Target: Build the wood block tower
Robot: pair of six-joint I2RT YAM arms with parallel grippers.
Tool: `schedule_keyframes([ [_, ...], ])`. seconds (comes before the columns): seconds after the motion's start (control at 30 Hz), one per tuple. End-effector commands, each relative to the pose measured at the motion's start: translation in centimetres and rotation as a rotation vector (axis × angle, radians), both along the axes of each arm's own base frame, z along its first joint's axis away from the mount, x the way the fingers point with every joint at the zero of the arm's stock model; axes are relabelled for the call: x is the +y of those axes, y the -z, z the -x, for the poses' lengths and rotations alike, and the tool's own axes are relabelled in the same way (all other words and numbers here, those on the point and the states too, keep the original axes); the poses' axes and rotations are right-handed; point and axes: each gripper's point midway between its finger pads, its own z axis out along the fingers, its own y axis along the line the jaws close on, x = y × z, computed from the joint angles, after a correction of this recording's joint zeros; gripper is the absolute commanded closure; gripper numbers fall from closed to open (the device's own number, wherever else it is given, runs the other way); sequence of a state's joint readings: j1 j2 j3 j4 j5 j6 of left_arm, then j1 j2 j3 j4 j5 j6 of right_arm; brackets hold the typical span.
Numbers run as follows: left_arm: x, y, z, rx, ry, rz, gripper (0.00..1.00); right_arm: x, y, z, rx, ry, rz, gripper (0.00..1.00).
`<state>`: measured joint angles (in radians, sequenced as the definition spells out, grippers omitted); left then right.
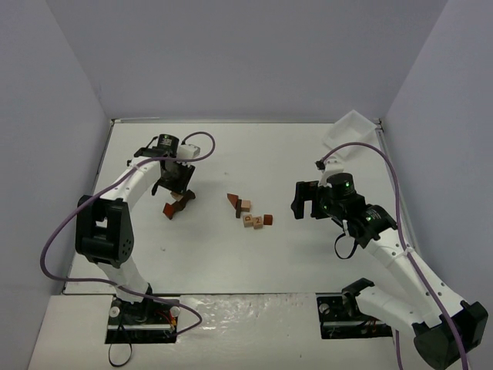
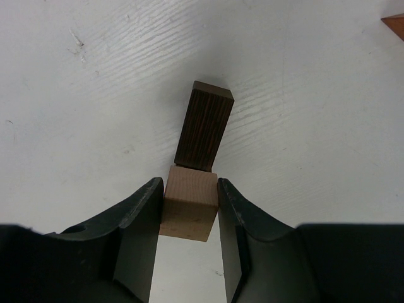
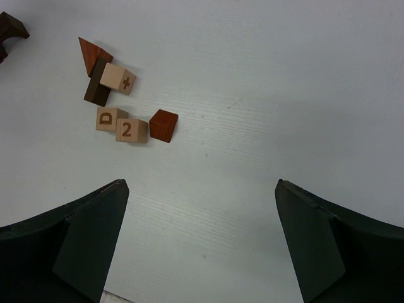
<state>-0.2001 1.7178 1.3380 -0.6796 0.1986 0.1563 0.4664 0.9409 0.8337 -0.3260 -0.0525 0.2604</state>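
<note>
We take the pale cube printed "2" [image 3: 130, 130] as our mark. The left arm [image 1: 139, 181] has its jaws clamped on a plain pale tan cube [image 2: 189, 202], well to the left of the mark, with a dark brown grained block [image 2: 203, 129] right against that cube's far side. The right arm [image 1: 370, 223] holds its jaws wide apart with nothing between them, to the right of the mark. The "D" cube [image 3: 107, 118] touches the mark's left side, and a red-brown cube [image 3: 163, 125] sits just beside its right. Beyond the mark, the "+" cube [image 3: 118, 79], a dark brown block [image 3: 96, 88] and a red-brown wedge [image 3: 89, 50] bunch together on the white tabletop [image 3: 284, 95].
</note>
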Motion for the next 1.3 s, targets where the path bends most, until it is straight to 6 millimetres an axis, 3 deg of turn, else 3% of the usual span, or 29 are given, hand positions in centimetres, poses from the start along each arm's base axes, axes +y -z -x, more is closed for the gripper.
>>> schedule_keyframes([
  [0.0, 0.2, -0.9, -0.5, -0.026, 0.019, 0.011, 0.89, 0.6, -1.5, -0.8, -0.044, -0.007, -0.028, 0.0],
  [1.13, 1.6, 1.6, 0.4, 0.011, -0.015, -0.029, 0.88, 0.9, -1.2, -0.7, -0.03, -0.014, -0.032, 0.0],
  [1.27, 1.5, 1.7, 0.4, 0.01, -0.011, -0.027, 0.82, 0.8, -1.1, -0.7, -0.028, -0.014, -0.031, 0.0],
])
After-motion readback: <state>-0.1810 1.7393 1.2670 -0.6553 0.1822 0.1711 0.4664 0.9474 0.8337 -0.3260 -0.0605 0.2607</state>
